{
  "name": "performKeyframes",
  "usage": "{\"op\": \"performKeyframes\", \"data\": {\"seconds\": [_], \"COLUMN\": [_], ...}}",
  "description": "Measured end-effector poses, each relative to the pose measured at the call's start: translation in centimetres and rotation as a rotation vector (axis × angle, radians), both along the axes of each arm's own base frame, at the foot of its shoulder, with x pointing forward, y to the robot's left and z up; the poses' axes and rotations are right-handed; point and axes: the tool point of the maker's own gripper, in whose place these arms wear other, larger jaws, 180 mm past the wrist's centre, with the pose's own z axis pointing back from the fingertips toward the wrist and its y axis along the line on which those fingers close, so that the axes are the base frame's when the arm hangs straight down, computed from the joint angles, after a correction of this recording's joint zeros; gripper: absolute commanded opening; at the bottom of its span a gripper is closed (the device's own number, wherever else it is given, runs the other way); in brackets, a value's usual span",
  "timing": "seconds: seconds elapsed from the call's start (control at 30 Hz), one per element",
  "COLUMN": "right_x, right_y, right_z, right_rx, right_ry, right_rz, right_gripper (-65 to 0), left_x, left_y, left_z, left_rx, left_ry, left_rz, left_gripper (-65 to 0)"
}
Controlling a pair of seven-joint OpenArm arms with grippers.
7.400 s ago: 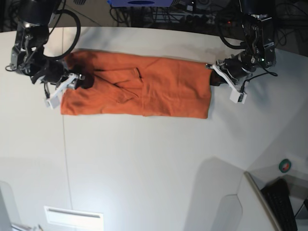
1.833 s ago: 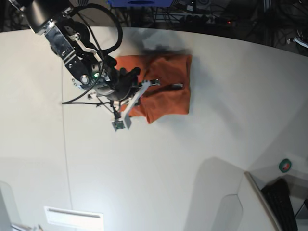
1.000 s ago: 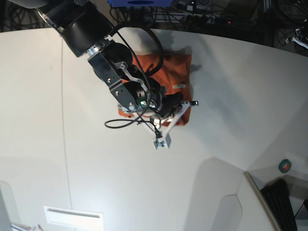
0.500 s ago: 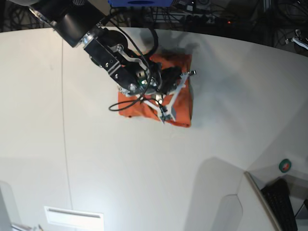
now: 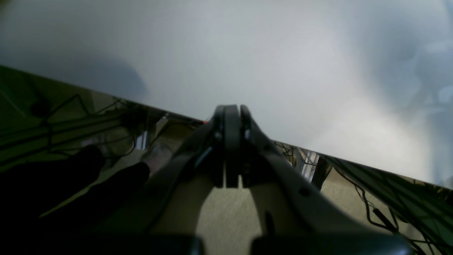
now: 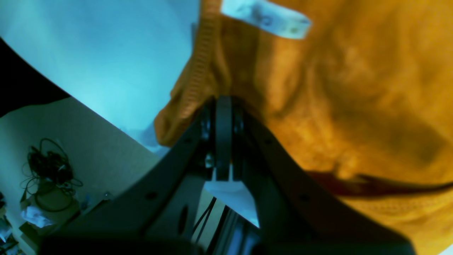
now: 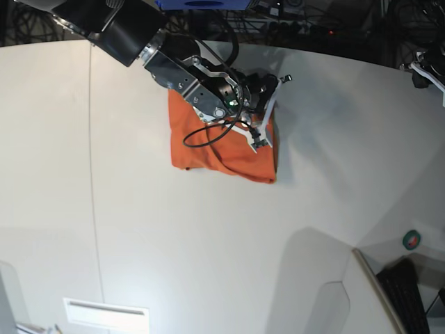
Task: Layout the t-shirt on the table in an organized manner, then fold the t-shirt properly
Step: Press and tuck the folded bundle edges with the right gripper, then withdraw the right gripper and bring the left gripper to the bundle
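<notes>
The orange t-shirt (image 7: 221, 147) lies folded into a compact, roughly square stack on the white table (image 7: 208, 236), toward the back middle. The arm with the right wrist camera reaches in from the top left, and its gripper (image 7: 270, 104) is down at the shirt's far right corner. In the right wrist view this gripper (image 6: 223, 101) has its jaws together at a folded edge of the shirt (image 6: 354, 88), near the white neck tag (image 6: 265, 17). No cloth shows between the fingers. The left gripper (image 5: 231, 108) is shut and empty over the table's edge (image 5: 247, 53). It also shows at the far right edge of the base view (image 7: 425, 69).
A thin dark seam line (image 7: 94, 174) runs down the table's left part. A round green and red item (image 7: 412, 239) and a dark keyboard (image 7: 410, 296) lie at the lower right, beyond the curved edge. A white panel (image 7: 104, 314) sits at the bottom left. Cables (image 7: 313, 21) run behind the table.
The shirt went from a long flat band to a compact folded stack. Over the last second the right gripper moved from the stack's right middle to its far right corner. The left arm withdrew to the right edge.
</notes>
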Motion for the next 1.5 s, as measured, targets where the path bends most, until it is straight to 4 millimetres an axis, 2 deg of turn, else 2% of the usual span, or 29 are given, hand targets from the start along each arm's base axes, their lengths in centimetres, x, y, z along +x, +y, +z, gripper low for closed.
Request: {"op": "performKeyframes", "data": {"seconds": [0.1,0.2,0.27,0.33,0.43,0.5,0.6,0.67,0.73,0.77,0.83,0.93,1.0,1.1,1.2,1.33,1.5], "right_x": [-0.1,-0.5,-0.5,-0.1,1.3,3.2,5.9,6.8,7.2,7.5,8.1,8.5,8.1,7.3,7.1,6.5,6.4], "right_y": [0.3,0.7,0.8,1.0,0.9,-0.9,-6.1,-8.5,-9.5,-10.1,-12.1,-16.1,-16.9,-16.9,-17.5,-17.4,-17.3], "right_z": [-0.1,0.0,0.2,1.1,3.8,5.2,6.0,6.8,8.2,8.7,8.8,8.0,7.5,7.1,6.8,6.4,6.7], "right_rx": [0.012,0.033,0.037,0.058,0.125,0.149,0.132,0.124,0.159,0.171,0.158,0.087,0.082,0.084,0.069,0.069,0.075], "right_ry": [-0.017,-0.013,-0.016,-0.036,-0.102,-0.148,-0.197,-0.233,-0.255,-0.268,-0.28,-0.29,-0.276,-0.251,-0.247,-0.234,-0.239], "right_rz": [0.071,0.116,0.117,0.115,0.1,0.034,-0.12,-0.184,-0.226,-0.247,-0.294,-0.375,-0.4,-0.398,-0.401,-0.402,-0.401], "right_gripper": [-65.0,-65.0,-65.0,-65.0,-65.0,-65.0,-65.0,-65.0,-65.0,-65.0,-65.0,-65.0,-65.0,-65.0,-65.0,-65.0,-65.0], "left_x": [1.4,3.7,4.4,5.3,6.5,7.1,7.7,8.5,8.7,8.8,8.8,9.3,9.7,9.9,9.2,10.7,10.6], "left_y": [-0.8,-3.3,-4.2,-5.1,-7.5,-9.7,-12.8,-14.4,-16.3,-17.2,-18.3,-20.8,-22.9,-25.1,-25.6,-26.4,-27.4], "left_z": [-0.3,-0.7,-1.3,-1.5,-1.4,-1.2,-1.1,-0.9,-1.2,-1.5,-2.0,-2.7,-3.3,-4.7,-6.4,-6.6,-7.1], "left_rx": [-0.004,-0.05,-0.061,-0.074,-0.089,-0.095,-0.104,-0.125,-0.163,-0.189,-0.22,-0.253,-0.294,-0.365,-0.407,-0.452,-0.507], "left_ry": [0.003,-0.042,-0.023,-0.03,-0.049,-0.048,0.001,-0.021,-0.029,-0.039,-0.039,-0.019,-0.012,0.011,0.061,-0.006,-0.021], "left_rz": [-0.03,-0.087,-0.088,-0.098,-0.151,-0.212,-0.313,-0.333,-0.334,-0.329,-0.322,-0.391,-0.428,-0.427,-0.41,-0.38,-0.369], "left_gripper": [-65.0,-65.0,-65.0,-65.0,-65.0,-65.0,-65.0,-43.6,-20.7,-12.2,-0.8,0.0,0.0,0.0,0.0,0.0,0.0]}}
